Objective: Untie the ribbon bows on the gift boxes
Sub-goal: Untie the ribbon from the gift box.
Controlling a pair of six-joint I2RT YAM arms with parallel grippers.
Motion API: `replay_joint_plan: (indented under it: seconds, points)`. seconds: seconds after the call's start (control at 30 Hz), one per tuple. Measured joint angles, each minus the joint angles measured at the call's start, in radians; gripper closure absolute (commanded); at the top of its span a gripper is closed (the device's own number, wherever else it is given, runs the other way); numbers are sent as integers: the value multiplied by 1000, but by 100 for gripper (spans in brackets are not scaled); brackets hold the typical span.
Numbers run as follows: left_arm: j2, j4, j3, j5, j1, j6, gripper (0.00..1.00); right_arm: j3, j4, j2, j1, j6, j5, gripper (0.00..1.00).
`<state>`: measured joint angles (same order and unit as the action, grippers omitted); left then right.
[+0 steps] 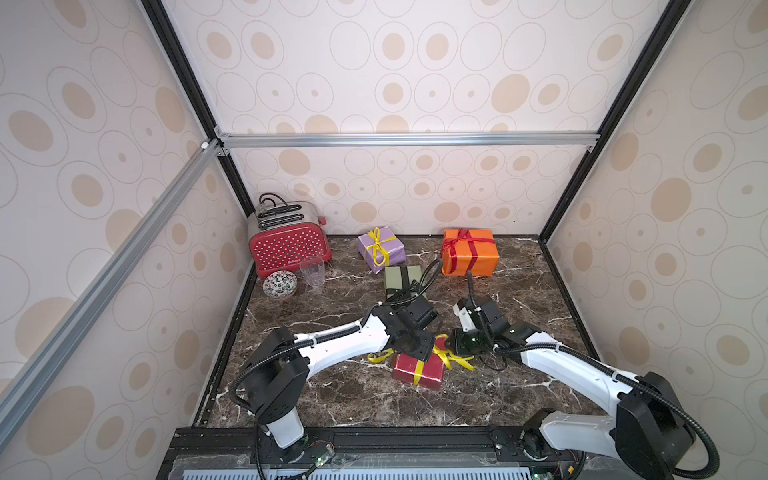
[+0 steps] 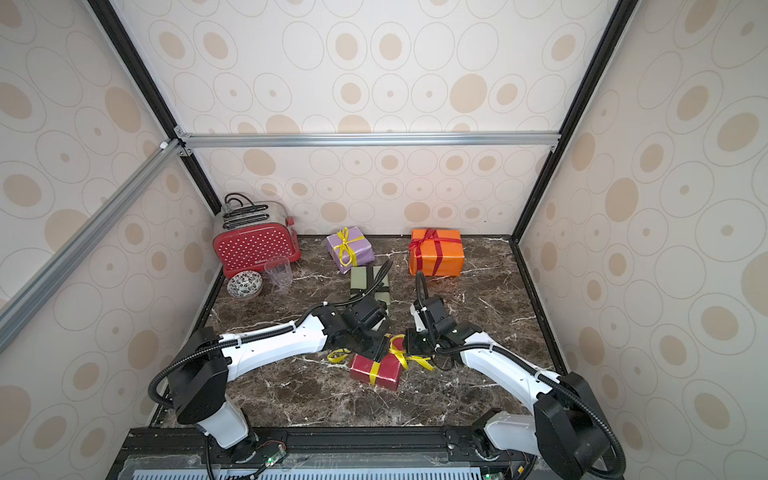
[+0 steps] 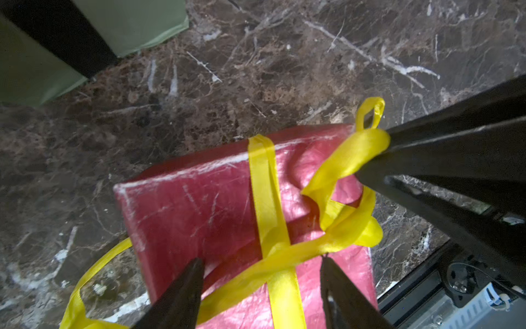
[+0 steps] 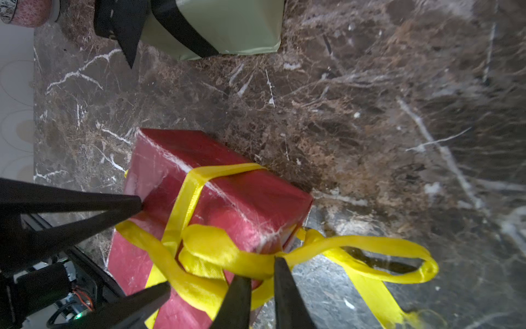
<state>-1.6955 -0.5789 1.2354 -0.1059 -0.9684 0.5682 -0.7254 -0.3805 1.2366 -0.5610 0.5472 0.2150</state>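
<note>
Surface (image 1: pixel 332 395): one, dark veined marble, on which all the items were carried.

Arms: two, white and black, both reaching in to the dark red box near the front.
- Left end effector (image 3: pixel 262 259): released, its fingers spread to either side of the ribbon crossing on that box's top.
- Right end effector (image 4: pixel 262 269): clenched on a loop of the same ribbon, at the box's edge.

Toaster (image 1: pixel 289 245): one, red with white dots, in the far corner.

Gift boxes: four.
- Orange box (image 1: pixel 484 259): the largest, at the back, tied with one red ribbon (image 1: pixel 467 245).
- Lilac box (image 1: pixel 392 249): at the back, between the toaster and the orange box, tied with one yellow bow (image 1: pixel 377 245).
- Olive green box (image 4: pixel 233 25): just in front of the lilac box, banded with one black ribbon (image 4: pixel 185 30).
- Dark red box (image 1: pixel 409 368): nearest the front, bound with one looped yellow ribbon (image 4: pixel 227 250) whose ends trailed onto the marble on both sides.

Clear cup (image 1: pixel 312 271): one, in front of the toaster.

Patterned bowl (image 1: pixel 279 284): one, just beside the cup.
</note>
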Motion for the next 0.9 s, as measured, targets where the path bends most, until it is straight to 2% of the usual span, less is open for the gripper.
replay_joint_plan:
  seconds: [0.1, 0.13, 0.3, 0.47, 0.7, 0.9]
  points:
    - [-22, -3, 21, 4, -6, -16, 69, 1, -1, -6, 0, 5, -21, 95]
    - [-27, -7, 25, 10, -6, -17, 74, 1, 0, -8, 0, 4, -29, 98]
    - [-31, -34, 30, 53, -8, -24, 90, 5, 0, -33, 15, 10, -62, 100]
    - [-11, -38, 18, 121, -8, -12, 92, 46, 6, -106, 90, 24, -80, 100]
    - [143, -24, -77, 264, -4, 36, 90, 120, 11, -204, 221, 71, -114, 100]
    - [266, 0, -170, 346, 65, 128, 89, 192, 31, -262, 340, 123, -150, 100]
